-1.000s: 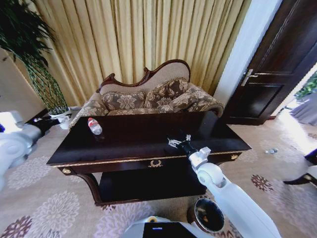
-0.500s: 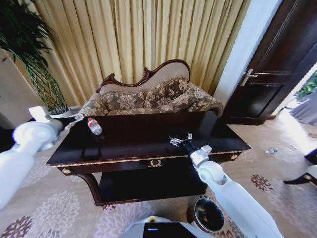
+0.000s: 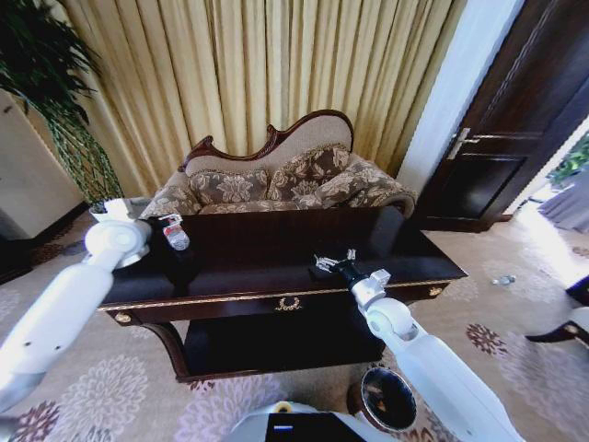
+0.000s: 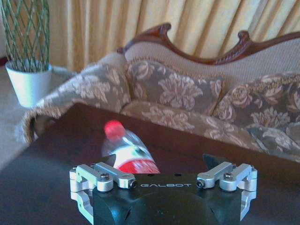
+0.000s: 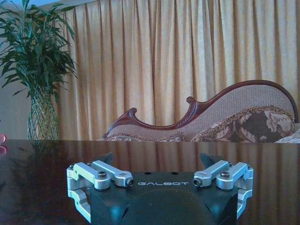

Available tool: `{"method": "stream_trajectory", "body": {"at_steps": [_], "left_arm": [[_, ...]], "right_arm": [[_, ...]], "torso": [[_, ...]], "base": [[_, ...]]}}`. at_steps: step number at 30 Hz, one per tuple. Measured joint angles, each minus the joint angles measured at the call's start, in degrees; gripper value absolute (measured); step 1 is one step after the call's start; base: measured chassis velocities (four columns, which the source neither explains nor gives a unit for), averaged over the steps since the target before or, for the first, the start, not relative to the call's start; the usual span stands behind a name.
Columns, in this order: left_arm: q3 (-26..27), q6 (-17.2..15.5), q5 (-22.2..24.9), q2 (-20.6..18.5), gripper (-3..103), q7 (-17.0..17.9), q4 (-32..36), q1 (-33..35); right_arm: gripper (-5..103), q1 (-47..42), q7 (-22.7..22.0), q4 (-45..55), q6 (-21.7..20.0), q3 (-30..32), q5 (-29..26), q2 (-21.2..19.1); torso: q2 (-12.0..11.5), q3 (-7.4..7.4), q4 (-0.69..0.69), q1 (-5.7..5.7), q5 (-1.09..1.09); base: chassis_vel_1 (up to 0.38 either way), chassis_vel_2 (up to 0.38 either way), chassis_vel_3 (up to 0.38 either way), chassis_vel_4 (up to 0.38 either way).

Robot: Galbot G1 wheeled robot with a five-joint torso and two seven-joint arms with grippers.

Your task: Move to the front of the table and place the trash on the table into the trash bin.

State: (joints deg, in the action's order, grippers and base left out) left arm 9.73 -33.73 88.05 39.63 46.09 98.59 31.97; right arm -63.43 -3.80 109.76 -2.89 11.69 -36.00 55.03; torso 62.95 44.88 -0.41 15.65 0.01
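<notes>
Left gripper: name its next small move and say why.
Probably ease the left gripper forward and down over the plastic bottle, then close. The bottle lies on its side on the table just ahead of the open gripper, not yet between its fingers.

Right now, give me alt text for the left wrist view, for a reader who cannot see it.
The left gripper, fingers spread open, hovers low over the dark glossy table just short of a plastic bottle with a red cap and red label lying on its side. Behind the table stands a floral sofa, with gold curtains and a potted plant beyond.
</notes>
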Motion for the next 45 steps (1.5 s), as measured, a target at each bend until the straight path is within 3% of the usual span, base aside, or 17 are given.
{"method": "stream_trajectory", "body": {"at_steps": [1, 2, 3, 6, 10, 27, 29, 32, 33, 39, 41, 42, 44, 45], "left_arm": [[0.0, 0.0, 0.0, 0.0, 100, 0.0, 0.0, 0.0], [-1.47, 0.29, 2.22, 0.81, 100, 3.0, 0.29, -0.97], [-1.47, 0.29, 2.22, 0.81, 100, 3.0, 0.29, -0.97], [-3.09, 1.05, 6.65, 1.75, 100, 8.24, 1.44, -1.98], [-3.79, 1.99, 8.2, 2.42, 100, 11.09, 1.08, -2.39], [-3.39, 2.62, 9.46, 3.68, 101, 11.0, -1.69, -2.77], [-3.39, 2.66, 9.48, 3.66, 98, 11.0, -1.5, -2.74], [-3.15, 2.79, 9.48, 3.47, 82, 11.01, -0.92, -2.31], [-3.15, 2.79, 9.48, 3.47, 82, 11.01, -0.92, -2.31], [-2.51, 2.97, 9.88, 3.34, 55, 11.12, -0.66, -1.94], [-2.43, 3.01, 9.9, 3.3, 55, 11.09, -0.65, -1.89], [-2.37, 3.06, 9.92, 3.25, 48, 11.04, -0.65, -1.83], [-2.34, 3.08, 9.92, 3.2, 48, 10.95, -0.63, -1.77], [-2.34, 3.08, 8.93, 3.03, 43, 10.47, -0.48, -1.49]], "right_arm": [[100, 0.0, 0.0, 0.0, 0.0, 0.0, 0.0, 0.0], [100, 0.07, 0.09, -0.34, 0.27, 0.04, 0.09, 0.19], [100, 0.07, 0.09, -0.34, 0.27, 0.04, 0.09, 0.19], [100, 0.02, 0.57, -1.83, 1.19, 0.15, 0.88, 1.03], [100, -0.24, 0.69, -2.66, 1.57, -0.06, 1.49, 1.99], [100, -0.59, 0.03, -2.8, 2.22, -0.35, 1.79, 1.56], [100, -0.56, -0.16, -2.8, 2.25, -0.39, 1.78, 1.48], [100, -0.48, -0.51, -2.8, 2.36, -0.58, 1.72, 1.21], [100, -0.48, -0.51, -2.8, 2.36, -0.58, 1.72, 1.21], [100, -0.05, -0.89, -2.81, 2.35, -0.93, 1.49, 0.94], [100, 0.01, -0.91, -2.81, 2.35, -0.94, 1.46, 0.87], [100, 0.07, -0.92, -2.86, 2.35, -0.95, 1.45, 0.8], [100, 0.09, -0.92, -2.9, 2.35, -0.95, 1.44, 0.74], [100, 0.09, -0.92, -2.92, 2.35, -0.95, 1.43, 0.72]], "torso": [[0.0, 0.0, 0.0, 0.0, 0.0], [0.0, 0.0, 0.0, 0.0, 0.0], [0.0, 0.0, 0.0, 0.0, 0.0], [0.0, 0.0, 0.01, 0.0, 0.0], [0.0, 0.0, 0.01, 0.0, 0.01], [0.01, -0.01, 0.01, -0.01, -0.01], [0.01, -0.01, 0.01, -0.01, 0.0], [0.01, -0.01, 0.01, -0.01, 0.0], [0.01, -0.01, 0.01, -0.01, 0.0], [0.01, 0.0, 0.01, -0.01, 0.0], [0.01, 0.0, 0.01, -0.01, 0.0], [0.01, -0.01, 0.01, -0.01, 0.01], [0.01, -0.01, 0.01, -0.01, 0.0], [0.01, 0.0, 0.0, -0.01, 0.0]], "base": [[0.0, 0.0, 0.0, 0.0], [0.0, 0.0, 0.0, 0.0], [0.0, 0.0, 0.0, 0.0], [0.0, 0.0, 0.0, 0.0], [0.0, 0.0, 0.0, 0.0], [0.0, 0.0, 0.0, 0.0], [0.0, 0.0, 0.0, 0.0], [0.0, 0.0, 0.0, 0.0], [0.0, 0.0, 0.0, 0.0], [0.0, 0.0, 0.0, 0.0], [0.0, 0.0, 0.0, 0.0], [0.0, 0.0, 0.0, 0.0], [0.0, 0.0, 0.0, 0.0], [0.0, 0.0, 0.0, 0.0]]}}
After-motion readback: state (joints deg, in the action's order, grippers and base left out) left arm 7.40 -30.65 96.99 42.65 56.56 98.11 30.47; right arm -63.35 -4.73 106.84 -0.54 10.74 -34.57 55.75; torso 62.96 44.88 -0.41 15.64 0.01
